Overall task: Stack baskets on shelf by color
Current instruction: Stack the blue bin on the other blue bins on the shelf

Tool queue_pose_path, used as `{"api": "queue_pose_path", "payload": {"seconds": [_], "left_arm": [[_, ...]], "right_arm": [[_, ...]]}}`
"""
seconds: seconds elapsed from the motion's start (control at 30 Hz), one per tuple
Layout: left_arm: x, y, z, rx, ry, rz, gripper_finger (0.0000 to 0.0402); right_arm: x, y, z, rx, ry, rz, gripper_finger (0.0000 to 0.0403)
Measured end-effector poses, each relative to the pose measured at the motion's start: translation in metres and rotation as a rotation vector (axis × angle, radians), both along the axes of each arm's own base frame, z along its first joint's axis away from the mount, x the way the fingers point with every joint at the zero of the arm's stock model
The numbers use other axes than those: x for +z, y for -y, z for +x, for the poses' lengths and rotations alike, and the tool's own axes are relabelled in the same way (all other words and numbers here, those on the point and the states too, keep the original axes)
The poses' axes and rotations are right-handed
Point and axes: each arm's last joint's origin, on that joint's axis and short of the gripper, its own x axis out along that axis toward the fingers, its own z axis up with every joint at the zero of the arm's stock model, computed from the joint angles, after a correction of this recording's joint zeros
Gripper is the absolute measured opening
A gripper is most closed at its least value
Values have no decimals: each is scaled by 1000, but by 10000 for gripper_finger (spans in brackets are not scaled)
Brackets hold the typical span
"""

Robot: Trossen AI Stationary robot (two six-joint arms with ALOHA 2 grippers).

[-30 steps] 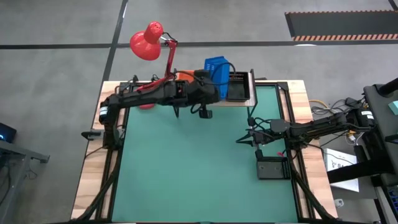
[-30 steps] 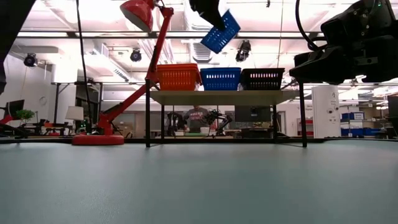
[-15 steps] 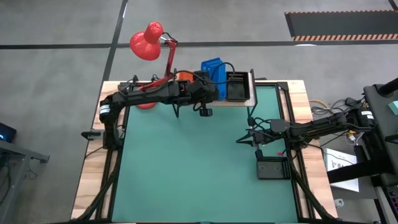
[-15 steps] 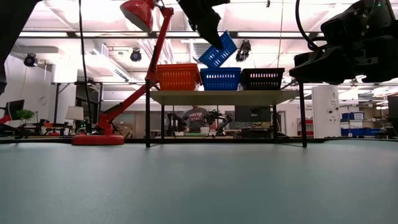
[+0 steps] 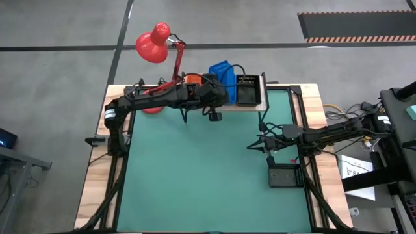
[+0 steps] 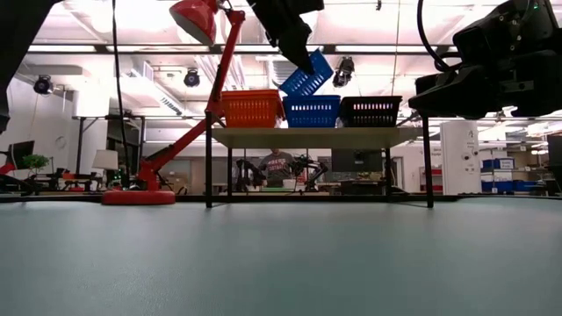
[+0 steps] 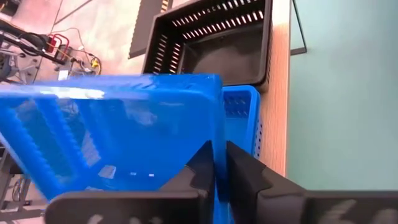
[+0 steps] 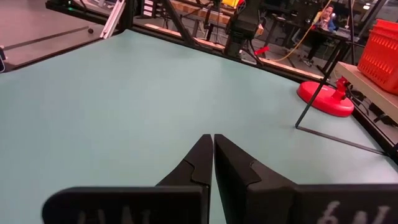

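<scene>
Pinching a tilted blue basket [image 6: 306, 74] rim, left gripper [image 7: 217, 163] fingers above shelf [image 6: 316, 136], right gripper [image 8: 212, 152] fingers closed.

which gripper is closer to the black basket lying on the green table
Right. The right gripper hovers just beside the black basket near the table's right edge; the left gripper is far off at the shelf, holding a blue basket.

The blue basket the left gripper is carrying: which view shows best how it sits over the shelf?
The low view: the held blue basket hangs tilted over the blue stack on the shelf. The high view shows only its top; the left wrist view shows the left gripper clamping its rim; the right wrist view misses it.
</scene>
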Motion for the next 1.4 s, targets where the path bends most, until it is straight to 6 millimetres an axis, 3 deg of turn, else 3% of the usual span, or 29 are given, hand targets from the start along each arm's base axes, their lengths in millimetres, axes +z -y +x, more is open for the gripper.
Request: {"api": "queue_pose_path", "payload": {"seconds": [0.53,0.7,0.9,1.07,1.27,1.4], "left_arm": [[2,0,1,-1,22,4,106],[1,15,4,-35,11,-2,111],[-2,56,6,-106,-8,-38,111],[-13,105,2,-230,-91,-49,111],[-51,177,-11,-430,-144,-150,111],[-87,215,-22,-537,-24,-158,111]], "right_arm": [[0,0,0,-1,-3,8,9],[-1,0,0,-2,-10,8,9],[-2,0,0,-12,-27,26,9],[-4,0,-1,-18,-45,43,9],[-6,0,-1,-28,-72,75,9],[-5,1,-1,-67,-71,83,9]]}}
